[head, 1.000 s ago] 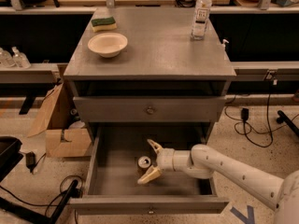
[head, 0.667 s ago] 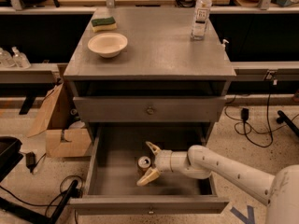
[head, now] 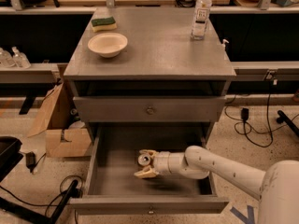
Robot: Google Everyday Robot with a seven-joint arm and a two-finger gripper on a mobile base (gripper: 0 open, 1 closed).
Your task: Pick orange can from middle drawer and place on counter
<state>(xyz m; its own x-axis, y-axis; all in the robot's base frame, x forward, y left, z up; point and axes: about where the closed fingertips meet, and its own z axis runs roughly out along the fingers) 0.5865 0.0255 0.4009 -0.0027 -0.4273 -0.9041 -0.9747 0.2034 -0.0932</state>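
Note:
The middle drawer is pulled wide open below the shut knobbed drawer front. The orange can stands on the drawer floor left of centre, and only its silver top shows. My gripper reaches in from the right, low inside the drawer. One cream finger lies behind the can and the other in front of it, both closing towards its sides. The can rests on the drawer floor. The counter is the grey cabinet top above.
On the counter stand a white bowl, a green sponge and a clear water bottle. A cardboard box sits on the floor at the left. Cables lie on the floor at both sides.
The fingers have drawn closer together around the can. The arm has barely shifted and the can has stayed in place.

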